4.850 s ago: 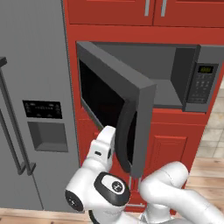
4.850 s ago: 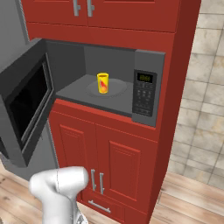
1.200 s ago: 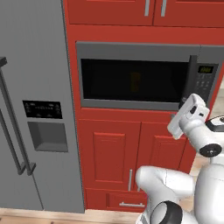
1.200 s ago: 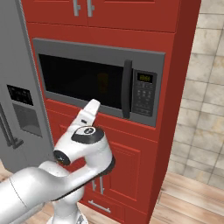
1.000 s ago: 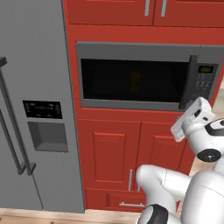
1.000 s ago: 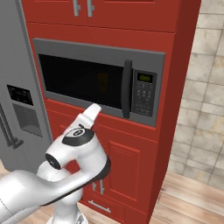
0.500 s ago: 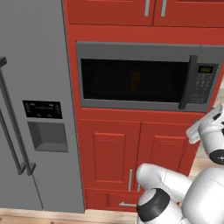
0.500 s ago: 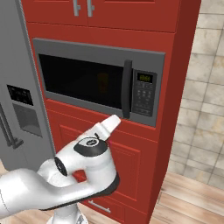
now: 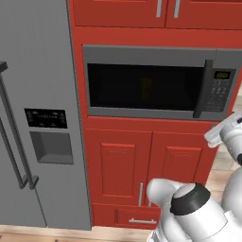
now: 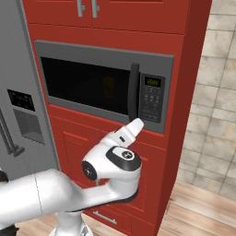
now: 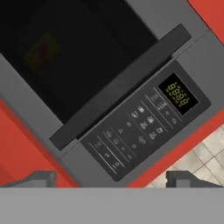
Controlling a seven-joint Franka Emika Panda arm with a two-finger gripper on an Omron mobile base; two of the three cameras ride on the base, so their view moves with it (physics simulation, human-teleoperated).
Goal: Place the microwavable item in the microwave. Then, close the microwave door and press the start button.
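- Microwave door (image 10: 87,85) shut flush against the microwave (image 10: 103,57); yellow cup (image 9: 146,88) dimly visible behind the dark glass, resting inside, left of the door handle (image 10: 133,92) in the right base view.
- Tool (image 11: 109,178) seen from the hand view with fingertips (image 11: 37,178) set wide apart, nothing between them; open and empty.
- Keypad panel (image 11: 131,133) straight ahead of the tool, green-lit display (image 11: 177,94) at its upper end, rows of small buttons packed close together below it.
- Judged step: pressing start, the only part of the task left.
- Risk: wrong button pressed, because keys sit tight beside one another and labels too small to read; start key not identifiable for certain.
- Risk: spread fingers straddling the target key, touching two neighbours or none; better closed before the push.
- Risk: fingertip catching the raised door handle just beside the panel, glancing off or tugging the door open again.
- Risk: push at a slant, since the hand view is rolled against the panel; possible slide off the key.
- Risk: too light a press leaving the microwave unstarted, too hard jamming the arm against the cabinet (image 10: 152,27).
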